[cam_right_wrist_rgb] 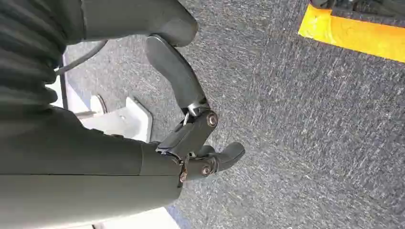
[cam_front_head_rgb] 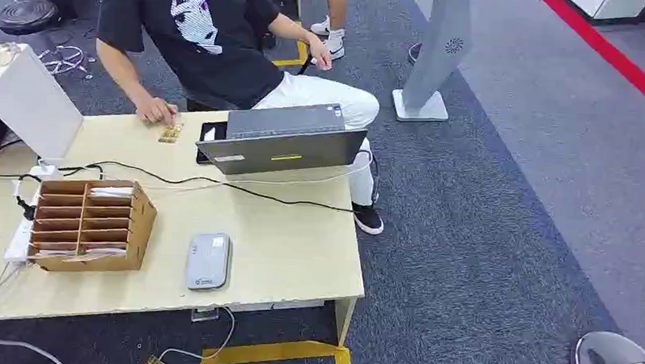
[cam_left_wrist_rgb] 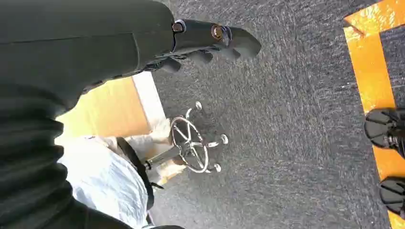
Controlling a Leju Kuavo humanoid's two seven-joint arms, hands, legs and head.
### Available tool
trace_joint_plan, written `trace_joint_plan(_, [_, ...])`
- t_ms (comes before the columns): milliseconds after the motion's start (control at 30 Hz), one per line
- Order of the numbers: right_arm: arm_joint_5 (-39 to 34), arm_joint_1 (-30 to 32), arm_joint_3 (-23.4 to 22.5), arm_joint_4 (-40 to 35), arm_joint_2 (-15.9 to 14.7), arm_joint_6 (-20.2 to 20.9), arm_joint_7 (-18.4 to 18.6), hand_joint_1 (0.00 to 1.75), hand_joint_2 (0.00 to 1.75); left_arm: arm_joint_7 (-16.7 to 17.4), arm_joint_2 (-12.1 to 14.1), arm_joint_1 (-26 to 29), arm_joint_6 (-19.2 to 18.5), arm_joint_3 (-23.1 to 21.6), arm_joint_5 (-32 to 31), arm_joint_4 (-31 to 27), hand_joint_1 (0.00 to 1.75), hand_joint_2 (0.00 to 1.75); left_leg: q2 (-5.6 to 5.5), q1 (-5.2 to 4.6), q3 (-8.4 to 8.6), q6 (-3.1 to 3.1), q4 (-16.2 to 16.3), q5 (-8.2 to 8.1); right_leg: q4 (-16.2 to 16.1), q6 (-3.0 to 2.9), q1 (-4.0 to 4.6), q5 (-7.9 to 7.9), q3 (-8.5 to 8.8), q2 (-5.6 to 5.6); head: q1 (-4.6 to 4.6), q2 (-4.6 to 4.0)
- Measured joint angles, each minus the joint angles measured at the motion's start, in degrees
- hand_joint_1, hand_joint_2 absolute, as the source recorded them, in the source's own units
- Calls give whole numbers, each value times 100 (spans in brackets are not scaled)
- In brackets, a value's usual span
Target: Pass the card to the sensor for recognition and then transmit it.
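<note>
The left robot hand is hanging over the grey carpet, its dark fingers stretched out and a little apart, holding nothing. The right robot hand is also hanging above the carpet, empty, with one finger bent so that its tip meets the thick thumb.

In the head view, a pale wooden table is standing in front of the robot. A grey card sensor is lying flat near the table's front edge, with a cable going down from that edge. Just to its left, a brown cardboard organizer with many slots is standing; light cards are lying in some of the slots. A black cable is running across the table behind them. Further back a grey laptop is sitting half open. A white box is standing at the left back corner.

A person in a black shirt is sitting behind the table, one hand resting on it beside a small yellowish object.
</note>
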Motion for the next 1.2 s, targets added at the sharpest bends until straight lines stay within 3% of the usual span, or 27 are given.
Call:
trace_joint_plan(67, [-119,5,-2,-7,0,-24,-64,0,175,-174,-11,-38,154,33,62,-11,0,175,1,0,5,0,1,0,0,0,0,0,-10,0,0,0])
trace_joint_plan(100, [-325,24,-44,-7,13,-101,-178,0,175,-575,-108,-53,540,44,274,-11,0,175,0,-1,5,0,1,1,0,0,-1,0,-13,0,-2,0])
trace_joint_plan(167, [-738,93,-215,-2,57,-258,-431,0,175,-1878,-290,-157,2149,44,737,69,0,175,-15,-1,-6,4,1,3,-1,1,-1,1,-10,-22,0,0])
trace_joint_plan(200, [-816,120,-280,0,74,-278,-499,0,175,-2279,-341,-234,3273,46,802,166,0,175,-19,-1,-8,4,1,4,-1,1,-1,1,-4,-26,4,0])
trace_joint_plan(233, [-831,143,-319,4,94,-280,-536,0,175,-2424,-427,-307,4333,46,833,291,0,175,-18,-1,-9,4,1,4,-1,1,-1,3,1,-24,7,0])
trace_joint_plan(300, [-859,168,-380,17,111,-286,-551,0,175,-2247,-518,-450,5919,48,902,528,0,175,-2,-1,-5,3,1,4,-1,-1,-1,13,-1,-5,2,0])
trace_joint_plan(333, [-872,179,-409,24,118,-286,-533,0,175,-2179,-553,-479,6175,48,927,603,0,175,10,-1,-2,2,1,4,-1,-1,-1,15,-2,7,4,0])
trace_joint_plan(367, [-883,188,-426,28,122,-286,-505,0,175,-2113,-570,-509,6135,48,938,656,0,175,10,-1,-1,2,1,4,-1,-1,-1,15,-3,8,2,0])
trace_joint_plan(467, [-896,197,-461,35,125,-284,-488,0,175,-2037,-597,-526,5321,52,959,758,0,175,9,-1,-3,2,1,5,-1,2,-1,16,-8,8,4,0])
trace_joint_plan(533, [-901,196,-472,35,125,-284,-485,0,175,-2037,-603,-529,5217,52,959,811,0,175,7,-1,-5,2,1,5,-1,3,-1,15,-9,7,4,0])
trace_joint_plan(833, [-942,197,-483,37,125,-258,-435,0,175,-2034,-614,-556,5125,52,990,894,0,175,9,0,-4,-3,1,8,-1,3,1,16,-10,8,4,0])
trace_joint_plan(1200, [-1124,226,-573,46,125,-251,-575,0,175,-3045,-625,-560,5421,52,1283,913,0,175,9,0,-4,-3,1,8,-1,3,0,16,-10,9,4,0])
